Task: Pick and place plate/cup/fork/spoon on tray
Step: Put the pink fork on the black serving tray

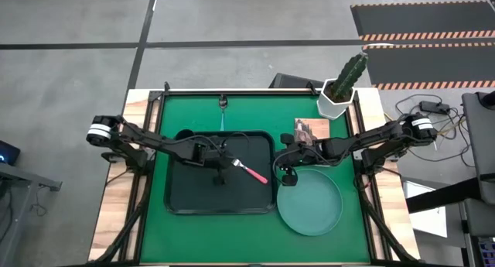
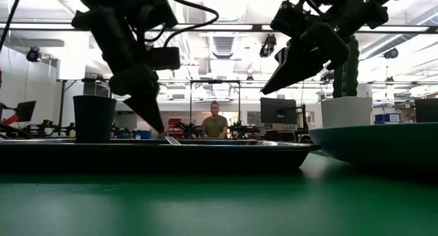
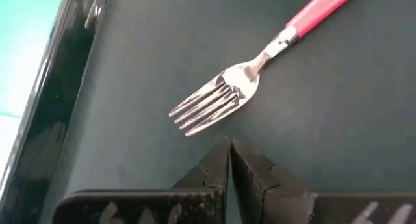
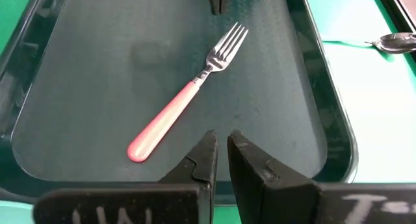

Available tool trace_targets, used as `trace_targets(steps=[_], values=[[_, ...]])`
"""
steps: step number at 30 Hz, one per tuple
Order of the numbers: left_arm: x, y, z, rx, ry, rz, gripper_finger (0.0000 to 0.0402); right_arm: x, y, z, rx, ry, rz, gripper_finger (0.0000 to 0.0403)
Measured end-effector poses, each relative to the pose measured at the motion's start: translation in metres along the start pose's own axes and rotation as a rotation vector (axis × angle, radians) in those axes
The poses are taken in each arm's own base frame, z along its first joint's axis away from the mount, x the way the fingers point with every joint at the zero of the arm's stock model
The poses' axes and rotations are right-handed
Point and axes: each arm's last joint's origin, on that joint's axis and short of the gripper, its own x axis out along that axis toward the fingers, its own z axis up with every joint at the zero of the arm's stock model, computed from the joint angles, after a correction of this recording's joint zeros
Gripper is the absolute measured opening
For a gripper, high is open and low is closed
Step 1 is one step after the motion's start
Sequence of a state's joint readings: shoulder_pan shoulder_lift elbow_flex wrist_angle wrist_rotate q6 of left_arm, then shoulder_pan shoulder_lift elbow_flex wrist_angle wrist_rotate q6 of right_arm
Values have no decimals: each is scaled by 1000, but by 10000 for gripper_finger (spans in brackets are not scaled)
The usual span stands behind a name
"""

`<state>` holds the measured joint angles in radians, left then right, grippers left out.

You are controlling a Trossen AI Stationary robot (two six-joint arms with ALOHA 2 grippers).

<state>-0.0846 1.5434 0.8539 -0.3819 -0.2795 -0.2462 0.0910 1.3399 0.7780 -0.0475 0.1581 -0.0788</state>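
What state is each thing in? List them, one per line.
fork: lying flat in the tray, ungripped
cup: upright in the tray
plate: empty, on the mat
spoon: on the mat
left gripper: shut, empty, over the tray
right gripper: shut, empty, by the tray's edge

grey concrete floor (image 1: 232,19) crossed by dark seams, a hazard-striped black mat (image 1: 418,23) at one corner; beyond the table, a bright workshop with ceiling lights (image 2: 233,3), monitors (image 2: 277,111), a standing person (image 2: 214,123)
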Motion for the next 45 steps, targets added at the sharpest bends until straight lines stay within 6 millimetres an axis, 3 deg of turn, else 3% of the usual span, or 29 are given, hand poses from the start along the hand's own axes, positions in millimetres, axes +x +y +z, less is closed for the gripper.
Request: trace_targets(steps=[10,16,24,31,41,45], values=[[19,-1,-1,-8,13,28,0,0,0,-1,-2,6,0,27],[26,3,14,-23,-139,132,0,0,0,-1,-2,7,1,27],[8,7,27,45,-155,151,0,0,0,-1,-2,8,1,27],[5,6,6,59,-26,-25,0,0,0,-2,12,21,2,27],[26,10,1,50,15,-5,0,0,0,-3,14,26,2,27],[30,15,7,33,-46,81,0,0,0,-3,14,26,2,27]])
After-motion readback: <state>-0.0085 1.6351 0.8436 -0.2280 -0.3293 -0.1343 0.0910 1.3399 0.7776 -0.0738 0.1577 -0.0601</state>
